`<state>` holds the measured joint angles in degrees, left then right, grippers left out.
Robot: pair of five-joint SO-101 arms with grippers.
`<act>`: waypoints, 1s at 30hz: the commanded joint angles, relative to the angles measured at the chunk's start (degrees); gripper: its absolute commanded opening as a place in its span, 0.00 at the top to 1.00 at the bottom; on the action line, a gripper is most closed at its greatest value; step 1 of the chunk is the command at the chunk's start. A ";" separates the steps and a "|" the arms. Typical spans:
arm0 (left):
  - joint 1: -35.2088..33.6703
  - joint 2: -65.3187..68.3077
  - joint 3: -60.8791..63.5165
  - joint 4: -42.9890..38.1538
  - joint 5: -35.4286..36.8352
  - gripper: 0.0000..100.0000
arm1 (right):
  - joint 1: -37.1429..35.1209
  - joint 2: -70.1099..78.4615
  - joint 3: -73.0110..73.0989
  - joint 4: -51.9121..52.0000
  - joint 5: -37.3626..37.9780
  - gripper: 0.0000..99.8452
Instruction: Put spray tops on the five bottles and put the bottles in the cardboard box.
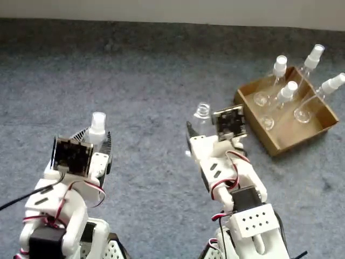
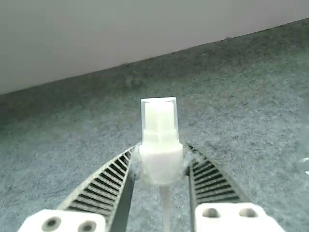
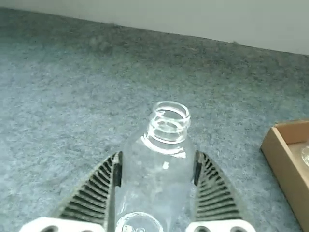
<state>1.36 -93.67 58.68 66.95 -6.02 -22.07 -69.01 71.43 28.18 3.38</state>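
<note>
My left jaws are closed snugly on a white plastic spray top, its thin tube hanging between them. My right jaws clamp a clear round bottle, its threaded neck uncapped. Just right of it, on the grey carpeted counter, a brown cardboard box holds four clear bottles with white tops.
</note>
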 commanded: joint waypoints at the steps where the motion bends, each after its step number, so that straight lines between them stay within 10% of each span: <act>1: -0.40 11.65 -10.86 0.00 -0.70 0.96 | -5.05 -1.36 -0.75 -1.71 6.95 0.95; 10: 5.14 15.16 -18.42 -2.46 -0.44 0.96 | -8.57 -1.45 7.16 -15.25 9.67 0.95; 30: 7.43 27.56 -13.76 -39.82 14.68 0.96 | -8.57 -1.45 24.75 -33.89 9.49 0.96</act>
<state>7.34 -70.90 45.76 34.42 8.22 -30.42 -68.92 94.81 -1.45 12.62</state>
